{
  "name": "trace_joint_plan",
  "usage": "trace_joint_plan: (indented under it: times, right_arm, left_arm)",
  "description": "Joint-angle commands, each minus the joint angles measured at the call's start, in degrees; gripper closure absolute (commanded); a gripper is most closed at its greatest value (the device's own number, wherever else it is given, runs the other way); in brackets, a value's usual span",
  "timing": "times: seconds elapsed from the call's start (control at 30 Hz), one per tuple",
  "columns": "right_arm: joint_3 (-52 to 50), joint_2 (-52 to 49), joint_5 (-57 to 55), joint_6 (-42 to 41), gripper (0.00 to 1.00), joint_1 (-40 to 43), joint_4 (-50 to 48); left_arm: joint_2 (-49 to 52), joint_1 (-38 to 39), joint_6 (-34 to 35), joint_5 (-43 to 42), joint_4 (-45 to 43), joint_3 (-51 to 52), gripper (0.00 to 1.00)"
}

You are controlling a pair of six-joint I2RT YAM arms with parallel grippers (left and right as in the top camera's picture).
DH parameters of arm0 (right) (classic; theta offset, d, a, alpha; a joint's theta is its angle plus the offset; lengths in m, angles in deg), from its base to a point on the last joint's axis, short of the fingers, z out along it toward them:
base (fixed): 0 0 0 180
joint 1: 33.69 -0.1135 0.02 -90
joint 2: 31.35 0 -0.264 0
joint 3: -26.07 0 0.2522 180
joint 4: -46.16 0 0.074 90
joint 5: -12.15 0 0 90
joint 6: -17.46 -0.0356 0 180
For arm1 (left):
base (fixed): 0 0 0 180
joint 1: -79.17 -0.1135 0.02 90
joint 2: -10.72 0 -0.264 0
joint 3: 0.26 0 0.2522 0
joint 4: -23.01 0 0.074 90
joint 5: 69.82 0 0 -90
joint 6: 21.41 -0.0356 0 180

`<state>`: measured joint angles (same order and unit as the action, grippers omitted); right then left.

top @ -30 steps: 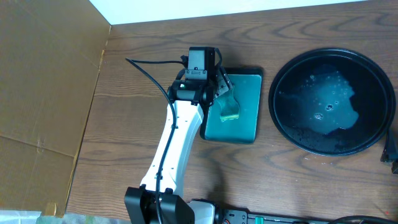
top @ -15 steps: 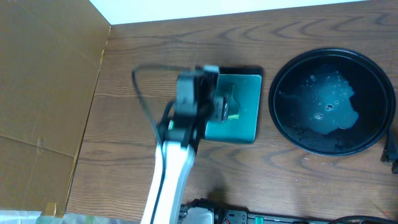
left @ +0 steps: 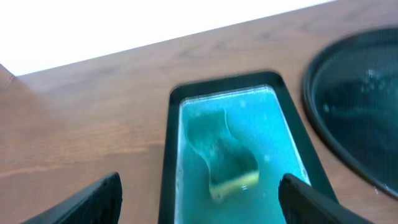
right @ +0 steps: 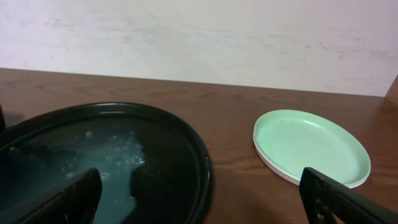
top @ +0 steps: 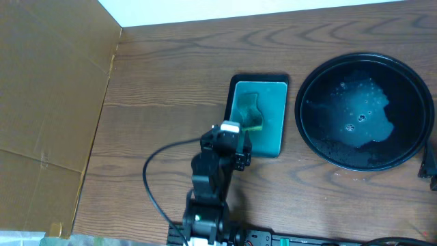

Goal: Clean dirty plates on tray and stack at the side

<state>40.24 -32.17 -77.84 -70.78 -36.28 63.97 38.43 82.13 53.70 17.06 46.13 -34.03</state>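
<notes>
Only the right wrist view is showing a plate [right: 311, 146] lying on the wooden table [right: 236, 124] beside the wet tray [right: 180, 155]. Left gripper [left: 199, 183] and right gripper [right: 199, 174] are hanging spread, empty.

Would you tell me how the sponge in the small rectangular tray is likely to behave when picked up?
The sponge lies in what looks like teal liquid in the rectangular tray, so it is probably soaked, fairly heavy and drippy. Its waisted, uneven outline suggests soft material that would squash under a grip.
</notes>
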Motion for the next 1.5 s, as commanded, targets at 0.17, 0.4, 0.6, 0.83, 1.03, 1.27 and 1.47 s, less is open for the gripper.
trace_joint_plan:
  times: [0.17, 0.4, 0.6, 0.83, 1.03, 1.27, 1.47]
  right_arm:
    - [-0.09, 0.48, 0.04, 0.46, 0.01, 0.57, 0.26]
    - [-0.09, 0.48, 0.04, 0.46, 0.01, 0.57, 0.28]
    - [-0.09, 0.48, 0.04, 0.46, 0.01, 0.57, 0.26]
    - [-0.09, 0.48, 0.04, 0.46, 0.01, 0.57, 0.26]
    - [-0.09, 0.48, 0.04, 0.46, 0.01, 0.57, 0.28]
    - [-0.09, 0.48, 0.04, 0.46, 0.01, 0.57, 0.26]
    - [-0.09, 0.48, 0.04, 0.46, 0.01, 0.57, 0.26]
  left_arm:
    - [-13.33, -5.99, 6.95, -0.35, -12.09, 14.16, 0.19]
    - [-19.71, -6.80, 11.74, -0.33, -12.55, 19.85, 0.19]
    - [-25.07, -6.80, 16.31, -0.26, -5.73, 19.80, 0.19]
    - [-27.61, -6.75, 16.31, 1.03, -5.31, 19.80, 0.19]
    - [-27.63, -5.68, 17.07, 0.72, -5.35, 19.80, 0.19]
    - [-27.63, -3.52, 17.33, 1.38, -5.31, 19.80, 0.19]
    - [-27.63, -3.50, 15.89, 1.33, -5.18, 19.80, 0.19]
